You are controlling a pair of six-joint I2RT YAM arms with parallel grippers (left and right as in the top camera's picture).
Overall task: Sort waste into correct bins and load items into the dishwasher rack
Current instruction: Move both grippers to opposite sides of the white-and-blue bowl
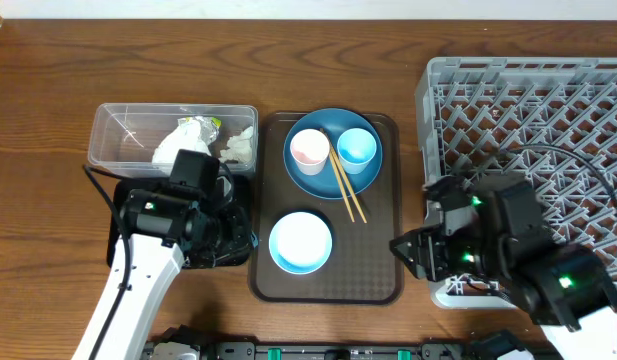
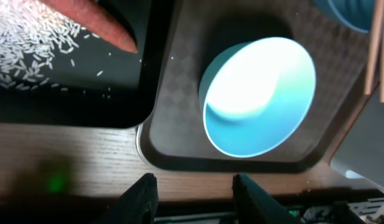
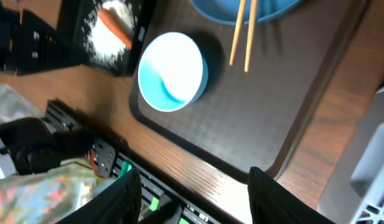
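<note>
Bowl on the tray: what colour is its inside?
The bowl is light blue inside; left wrist view shows best.

Overhead view is evenly lit and sharp. In the left wrist view, glare whitens the bowl (image 2: 260,96) interior. Right wrist view is dimmer and slightly soft.

A dark brown wooden desk (image 1: 318,60), its grain running left to right, fills the overhead view. A black metal rail with small green lights (image 1: 288,351) lines the front edge. A faint green glow (image 2: 55,183) lies on the wood there. Past that edge shows a blurred multicoloured patch (image 3: 36,193) — too unclear to identify.
</note>
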